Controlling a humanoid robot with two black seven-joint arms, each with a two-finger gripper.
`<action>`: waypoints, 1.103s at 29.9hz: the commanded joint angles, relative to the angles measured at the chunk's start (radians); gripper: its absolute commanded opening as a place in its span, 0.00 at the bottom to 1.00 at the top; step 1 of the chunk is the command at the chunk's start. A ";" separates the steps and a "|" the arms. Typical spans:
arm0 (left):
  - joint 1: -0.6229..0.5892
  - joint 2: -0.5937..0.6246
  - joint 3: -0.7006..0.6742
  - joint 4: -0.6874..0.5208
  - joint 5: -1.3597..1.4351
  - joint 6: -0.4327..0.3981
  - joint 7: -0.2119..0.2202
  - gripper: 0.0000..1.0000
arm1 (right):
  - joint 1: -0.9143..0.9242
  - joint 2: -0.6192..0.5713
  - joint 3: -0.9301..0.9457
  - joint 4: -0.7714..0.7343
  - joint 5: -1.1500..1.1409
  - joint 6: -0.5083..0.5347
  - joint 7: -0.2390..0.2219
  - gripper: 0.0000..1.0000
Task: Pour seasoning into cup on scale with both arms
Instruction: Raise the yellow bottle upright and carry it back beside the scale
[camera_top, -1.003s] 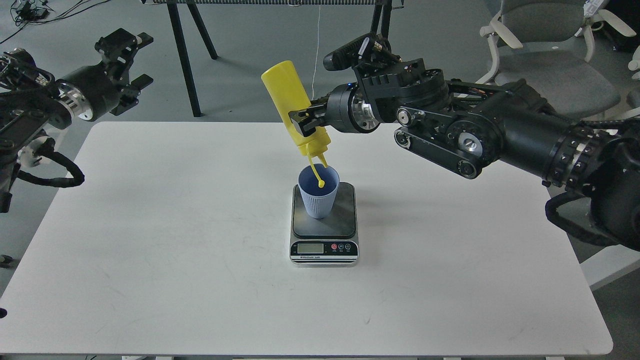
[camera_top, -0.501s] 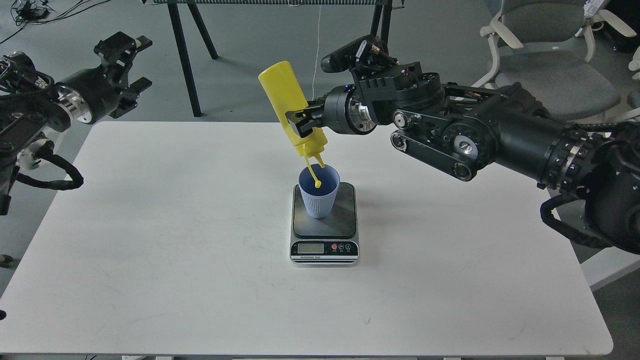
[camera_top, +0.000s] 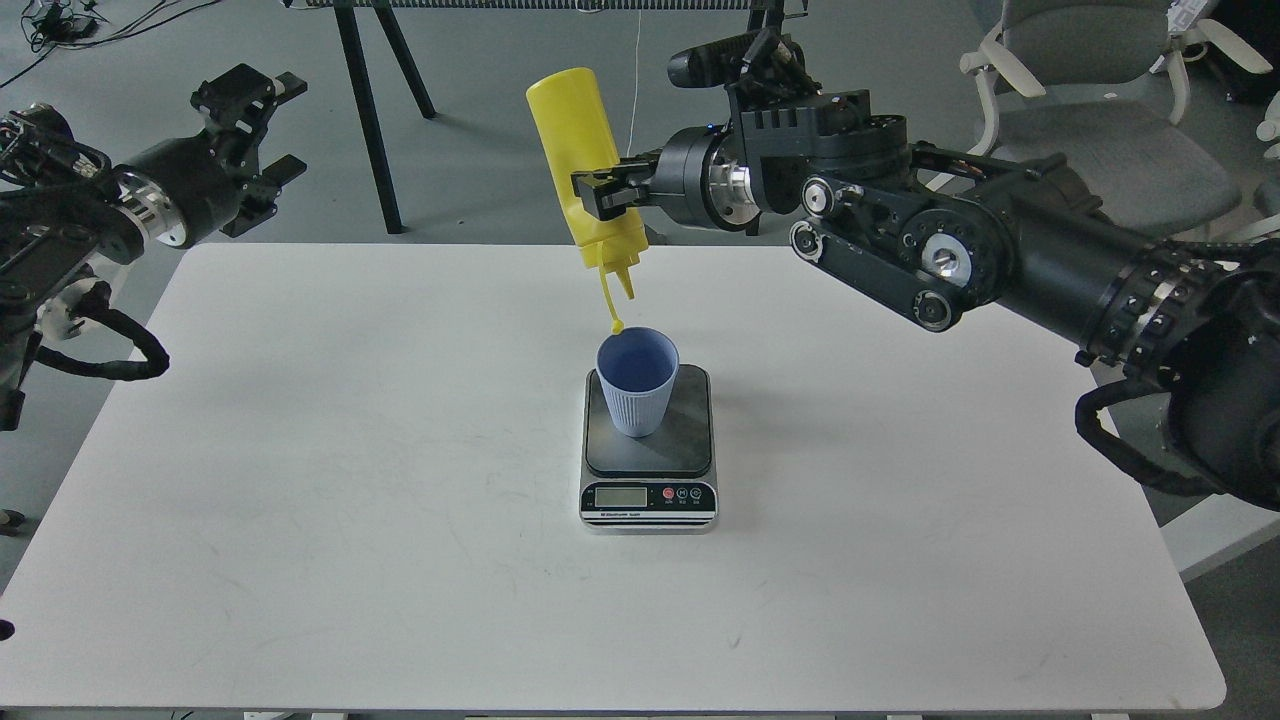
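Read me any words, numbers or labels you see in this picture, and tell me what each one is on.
No text can be read here.
The grey and silver kitchen scale has a small LCD display: no digits legible.
A line of print under the display: too small and blurred.
Marks on the red button and the two beside it: too small.
The yellow plastic squeeze bottle and the ribbed light blue plastic cup: no label visible.

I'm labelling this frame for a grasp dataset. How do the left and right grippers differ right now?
The right gripper is shut on the yellow bottle, held nozzle-down above the cup; the left gripper is open and holds nothing. The right reaches over the table; the left hangs beyond its far left corner. Both are black and two-fingered.
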 joint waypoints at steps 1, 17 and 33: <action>0.000 0.000 0.000 0.000 0.000 0.000 0.000 0.99 | 0.006 -0.022 0.034 -0.003 0.096 0.000 -0.007 0.39; 0.000 -0.005 0.006 0.000 0.000 0.000 0.000 0.99 | -0.030 -0.426 0.123 0.012 0.725 0.012 -0.012 0.39; 0.000 -0.017 0.014 0.000 0.002 0.000 0.000 0.99 | -0.405 -0.602 0.390 0.150 1.343 0.162 -0.006 0.38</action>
